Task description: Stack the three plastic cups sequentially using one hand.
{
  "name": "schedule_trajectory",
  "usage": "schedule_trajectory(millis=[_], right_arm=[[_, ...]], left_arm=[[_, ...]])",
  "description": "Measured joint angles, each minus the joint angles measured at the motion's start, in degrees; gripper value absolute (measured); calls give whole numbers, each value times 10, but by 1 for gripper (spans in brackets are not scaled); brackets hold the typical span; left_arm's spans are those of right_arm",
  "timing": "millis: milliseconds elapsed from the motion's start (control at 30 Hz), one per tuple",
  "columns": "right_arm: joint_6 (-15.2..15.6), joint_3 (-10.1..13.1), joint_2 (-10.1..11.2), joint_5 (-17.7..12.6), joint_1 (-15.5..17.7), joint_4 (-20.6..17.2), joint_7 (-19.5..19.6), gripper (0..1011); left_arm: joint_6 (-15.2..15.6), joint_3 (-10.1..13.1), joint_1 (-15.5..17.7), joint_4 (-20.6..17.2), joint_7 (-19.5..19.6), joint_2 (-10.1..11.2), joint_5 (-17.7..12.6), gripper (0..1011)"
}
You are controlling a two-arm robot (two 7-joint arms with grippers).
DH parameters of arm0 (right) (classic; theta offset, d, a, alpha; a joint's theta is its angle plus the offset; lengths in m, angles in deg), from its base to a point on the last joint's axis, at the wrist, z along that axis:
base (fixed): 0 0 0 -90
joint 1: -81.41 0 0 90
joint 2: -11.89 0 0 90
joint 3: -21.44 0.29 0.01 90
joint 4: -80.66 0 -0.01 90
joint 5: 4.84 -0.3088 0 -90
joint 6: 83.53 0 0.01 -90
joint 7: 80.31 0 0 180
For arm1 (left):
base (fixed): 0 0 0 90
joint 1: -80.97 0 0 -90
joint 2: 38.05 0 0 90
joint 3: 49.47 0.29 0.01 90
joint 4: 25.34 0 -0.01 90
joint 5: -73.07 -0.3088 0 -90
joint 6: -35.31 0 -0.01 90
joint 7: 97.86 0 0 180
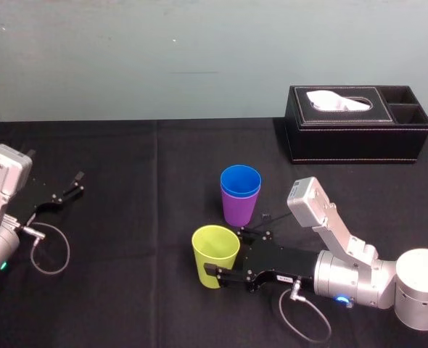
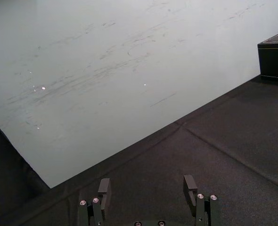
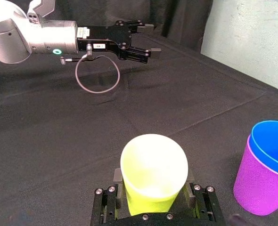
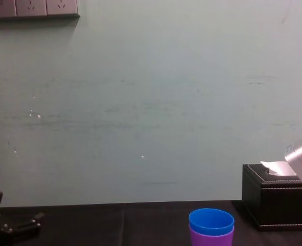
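Pale green wall (image 1: 127, 58) at the back; black cloth-covered table (image 1: 127, 304) in front of it, carrying all items. Black tissue box (image 1: 355, 127) well beyond the right gripper (image 1: 225, 251), toward the wall and off to its right. Right gripper low over the cloth, reaching leftward across the table, clamped on the yellow-green cup (image 1: 215, 255), with one finger on each side of the cup wall and pads pressed against the plastic. Yellow-green cup (image 3: 153, 174) upright, mouth up, seated between the jaws; contact between cup base and cloth not discernible. Left gripper (image 1: 75, 184) well apart from the right gripper, over the left side of the table, jaws spread wide. Grey cable loop (image 1: 51, 254) over the cloth, attached to the left arm. Blue cup (image 1: 241, 181) nested inside the purple cup (image 1: 239, 209), blue rim standing above the purple rim. Nested pair upright on the cloth, just beyond the right gripper's fingertips toward the wall, near the held cup but apart from it.
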Motion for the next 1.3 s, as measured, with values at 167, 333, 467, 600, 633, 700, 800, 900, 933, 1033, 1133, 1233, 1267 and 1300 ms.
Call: schedule_trajectory(millis=[167,333,467,600,633,700,800,900,933,1033,1133,1233,1267,1300], right_arm=[[0,0,0,0,0,0,0,734],[0,0,0,0,0,-1,0,734],[0,0,1,0,0,-1,1,735],[5,6,8,8,11,-23,18,734],[6,8,10,8,13,-28,21,734],[11,14,14,8,20,-42,27,735],[20,26,23,5,30,-66,36,734],[34,40,34,-1,40,-96,47,734],[37,43,36,-2,42,-103,50,734],[46,58,47,-4,52,-133,63,734],[51,73,55,-6,60,-159,74,734],[57,84,61,-7,64,-179,81,734],[63,93,65,-7,66,-194,89,734],[65,96,66,-6,67,-199,93,734]], left_arm=[[0,0,0,0,0,0,0,1010],[0,0,0,0,0,0,0,1010],[0,0,0,0,0,0,0,1010],[0,0,0,0,0,0,0,1010],[0,0,0,0,0,0,0,1010],[0,0,0,0,0,0,0,1010],[0,0,0,0,0,0,0,1010],[0,0,0,0,0,0,0,1010],[0,0,0,0,0,0,0,1010],[0,0,0,0,0,0,0,1010],[0,0,0,0,0,0,0,1010],[0,0,0,0,0,0,0,1010],[0,0,0,0,0,0,0,1010],[0,0,0,0,0,0,0,1010]])
